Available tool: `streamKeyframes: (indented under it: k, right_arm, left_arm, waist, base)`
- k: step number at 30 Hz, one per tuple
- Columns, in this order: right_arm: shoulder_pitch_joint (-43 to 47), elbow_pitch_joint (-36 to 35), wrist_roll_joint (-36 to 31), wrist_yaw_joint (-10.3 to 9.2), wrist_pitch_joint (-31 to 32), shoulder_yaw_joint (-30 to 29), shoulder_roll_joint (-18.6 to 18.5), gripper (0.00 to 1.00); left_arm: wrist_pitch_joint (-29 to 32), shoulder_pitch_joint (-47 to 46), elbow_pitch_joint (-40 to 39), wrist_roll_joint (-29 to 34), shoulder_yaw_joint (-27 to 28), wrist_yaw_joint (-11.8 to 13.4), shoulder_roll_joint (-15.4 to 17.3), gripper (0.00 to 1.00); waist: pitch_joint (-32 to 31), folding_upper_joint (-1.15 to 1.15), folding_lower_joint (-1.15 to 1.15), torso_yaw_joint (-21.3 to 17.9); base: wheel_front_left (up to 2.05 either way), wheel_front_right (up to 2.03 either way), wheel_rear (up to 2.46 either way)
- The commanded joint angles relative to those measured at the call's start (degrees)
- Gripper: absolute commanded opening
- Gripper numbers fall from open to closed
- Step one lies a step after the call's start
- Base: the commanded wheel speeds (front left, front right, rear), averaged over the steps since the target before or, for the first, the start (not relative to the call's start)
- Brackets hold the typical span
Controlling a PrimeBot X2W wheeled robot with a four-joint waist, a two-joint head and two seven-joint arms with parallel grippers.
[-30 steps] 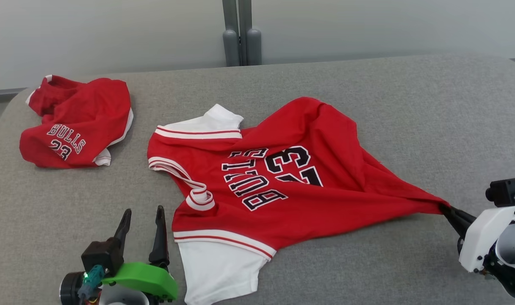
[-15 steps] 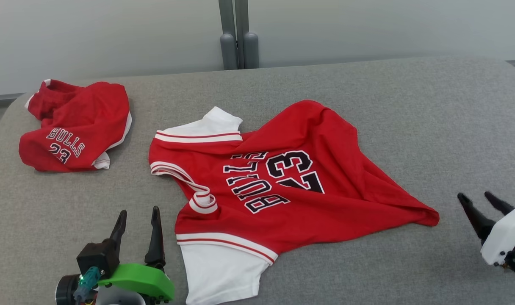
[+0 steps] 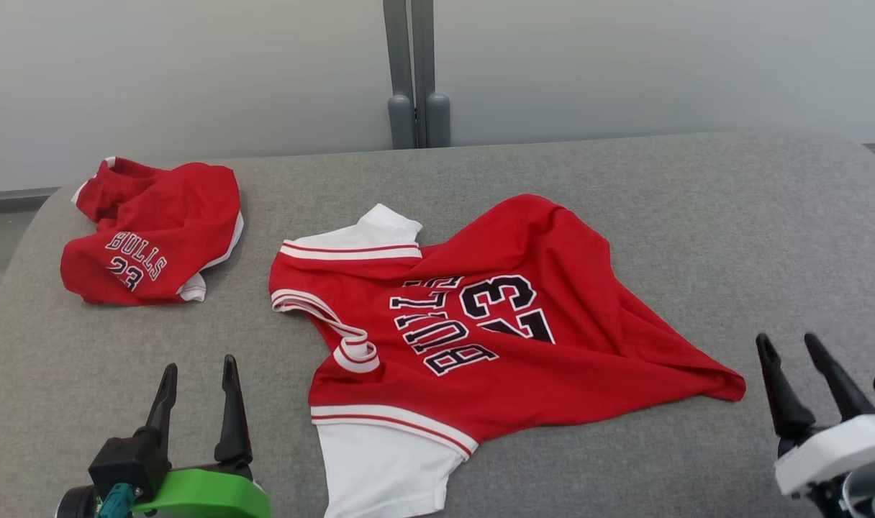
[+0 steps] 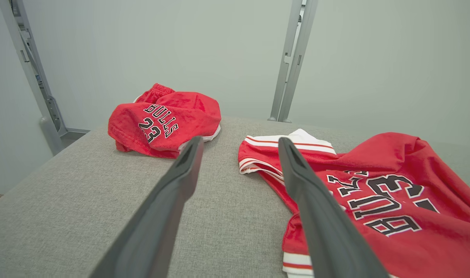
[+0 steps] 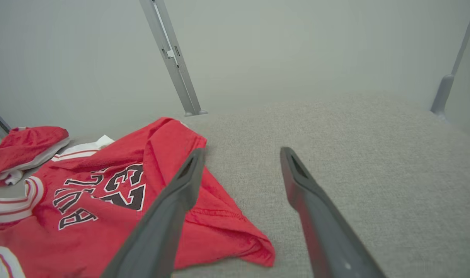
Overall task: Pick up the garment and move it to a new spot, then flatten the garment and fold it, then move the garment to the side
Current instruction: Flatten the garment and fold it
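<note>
Grey padding [image 3: 696, 216] carried the jersey [image 3: 481, 324] near its middle, rumpled, print up, its long axis running from the collar [image 3: 351, 351] at 9 o'clock to a pinched hem corner [image 3: 729, 388] at 4 o'clock. That corner lay near the right gripper [image 3: 787, 344], at its 9 o'clock; the gripper stood wide and empty. The left gripper [image 3: 198, 368], likewise wide and empty, had the white sleeve [image 3: 380, 467] at its 4 o'clock. Shorts [image 3: 157, 230] lay at 10 o'clock, well apart. Behind rose a pale wall [image 3: 193, 72] and post [image 3: 416, 72].
</note>
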Motion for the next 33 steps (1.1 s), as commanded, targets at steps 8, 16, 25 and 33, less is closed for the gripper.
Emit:
streamKeyframes:
  k: [8, 16, 25, 33]
  right_arm:
    - [3.3, 1.7, -4.2, 0.01, 2.7, -1.8, 3.9, 1.0]
    - [2.5, 0.7, -5.3, 0.01, 4.5, -2.5, 4.1, 1.0]
    - [-1.8, 0.6, -2.6, 0.01, 9.2, -0.8, 4.1, 1.0]
    - [-13.8, 7.3, 2.9, 0.01, 20.9, 3.1, 3.9, 1.0]
  left_arm:
    - [1.1, 1.8, -1.4, -0.3, -0.4, 0.6, 0.6, 1.0]
    - [1.4, 1.4, -1.3, -0.3, -1.2, 0.6, 0.5, 1.0]
    - [2.1, 0.4, -1.3, -0.4, -2.4, 0.5, 0.2, 1.0]
    - [1.6, -2.8, -0.3, 0.2, -4.0, 0.1, -1.0, 1.0]
  waist:
    - [0.2, 0.0, 0.0, -0.1]
    - [0.1, 0.0, 0.0, -0.3]
    - [1.6, 0.0, 0.0, 1.9]
    - [6.9, 0.0, 0.0, 6.6]
  base:
    - [0.0, 0.0, 0.0]
    - [0.0, 0.0, 0.0]
    - [0.0, 0.0, 0.0]
    - [0.0, 0.0, 0.0]
